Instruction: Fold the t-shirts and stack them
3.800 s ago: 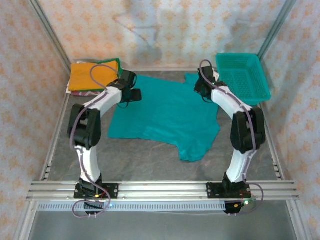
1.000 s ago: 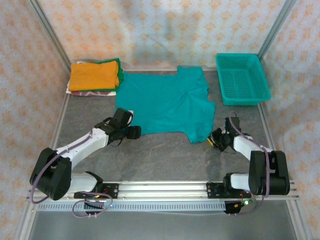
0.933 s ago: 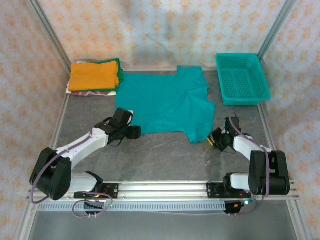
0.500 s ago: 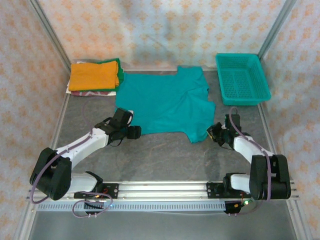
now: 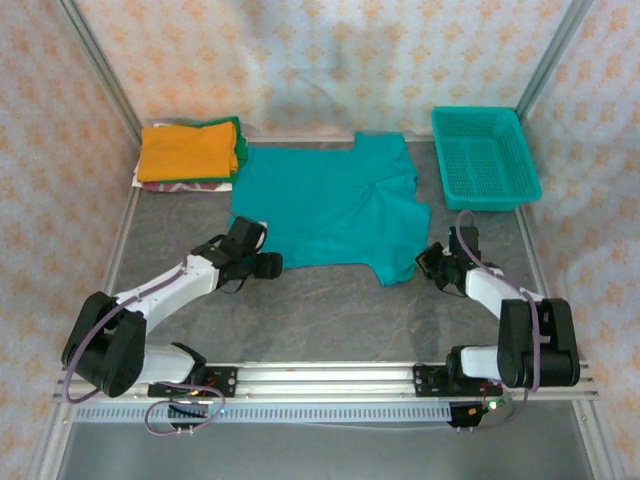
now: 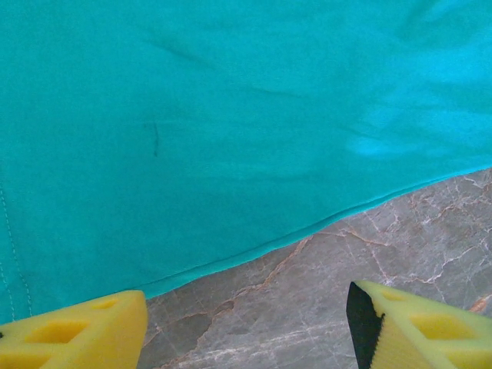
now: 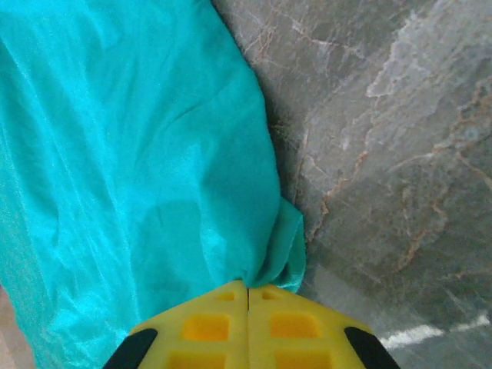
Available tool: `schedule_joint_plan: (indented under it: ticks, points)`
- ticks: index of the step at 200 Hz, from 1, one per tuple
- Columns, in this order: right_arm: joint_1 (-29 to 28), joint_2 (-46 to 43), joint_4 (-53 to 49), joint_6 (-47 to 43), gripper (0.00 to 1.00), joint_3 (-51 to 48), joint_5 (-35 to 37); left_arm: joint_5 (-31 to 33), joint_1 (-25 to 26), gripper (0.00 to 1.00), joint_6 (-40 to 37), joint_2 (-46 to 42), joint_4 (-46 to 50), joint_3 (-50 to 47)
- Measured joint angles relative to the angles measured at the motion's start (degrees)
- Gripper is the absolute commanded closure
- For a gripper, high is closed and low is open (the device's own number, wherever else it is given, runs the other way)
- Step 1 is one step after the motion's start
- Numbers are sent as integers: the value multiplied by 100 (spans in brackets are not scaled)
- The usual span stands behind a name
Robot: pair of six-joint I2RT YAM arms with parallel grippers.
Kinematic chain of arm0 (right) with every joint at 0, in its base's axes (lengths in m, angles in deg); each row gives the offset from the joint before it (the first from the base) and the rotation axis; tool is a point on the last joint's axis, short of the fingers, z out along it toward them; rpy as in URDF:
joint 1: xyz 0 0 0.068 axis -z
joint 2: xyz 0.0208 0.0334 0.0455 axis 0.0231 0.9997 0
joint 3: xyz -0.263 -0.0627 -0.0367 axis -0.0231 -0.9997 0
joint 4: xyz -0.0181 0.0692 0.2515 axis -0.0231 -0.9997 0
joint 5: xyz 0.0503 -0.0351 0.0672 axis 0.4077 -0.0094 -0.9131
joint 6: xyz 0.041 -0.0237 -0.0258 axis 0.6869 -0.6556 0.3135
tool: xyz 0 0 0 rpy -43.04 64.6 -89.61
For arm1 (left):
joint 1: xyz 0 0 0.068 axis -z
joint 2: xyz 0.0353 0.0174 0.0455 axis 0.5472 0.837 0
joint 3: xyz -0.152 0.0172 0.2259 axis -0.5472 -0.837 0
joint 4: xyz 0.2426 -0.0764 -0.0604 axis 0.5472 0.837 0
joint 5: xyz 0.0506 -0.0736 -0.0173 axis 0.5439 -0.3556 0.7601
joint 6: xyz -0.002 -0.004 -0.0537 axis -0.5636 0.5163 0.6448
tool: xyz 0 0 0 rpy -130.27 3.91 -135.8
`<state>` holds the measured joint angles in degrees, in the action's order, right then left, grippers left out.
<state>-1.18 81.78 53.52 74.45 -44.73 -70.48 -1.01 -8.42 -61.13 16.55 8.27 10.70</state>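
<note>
The teal t-shirt [image 5: 330, 200] lies spread on the grey table, with no lettering showing. My right gripper [image 5: 424, 263] sits at its near right corner. In the right wrist view the yellow fingers are shut [image 7: 247, 292] on a bunched fold of the teal cloth [image 7: 138, 169]. My left gripper [image 5: 270, 265] rests low by the shirt's near left hem. It stands open [image 6: 246, 338], with bare table between its pads [image 6: 77, 330] and the hem of the shirt [image 6: 231, 115] just beyond them. A folded stack with an orange shirt [image 5: 188, 150] on top, then green and patterned ones, sits at the back left.
A rigid teal mesh basket [image 5: 486, 158] stands at the back right. Metal frame rails [image 5: 320, 380] run along the near edge, and patterned walls enclose the table. Bare marble-grey table [image 5: 330, 310] lies between the shirt and the arm bases.
Over several seconds both arms came from the far side to the near side and the shirt was re-laid. In the last second my right gripper crept farther away; the left stayed still.
</note>
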Motion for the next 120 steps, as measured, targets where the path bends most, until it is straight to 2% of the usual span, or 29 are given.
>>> schedule_joint_plan:
  ticks: [46, 97, 109, 120]
  points:
    - [0, -1167, -1067, 39, 100, 595, 164, 155, 0, 30, -2, -155, 2, 2]
    - [0, -1421, -1928, 382, 99, 791, 251, 304, 0, 29, -28, -155, 4, 13]
    - [0, -1467, -2127, 413, 94, 791, 326, 354, 0, 28, -31, -155, 7, 13]
    - [0, -1523, -2328, 435, 86, 813, 431, 415, 0, 28, -57, -155, 9, 13]
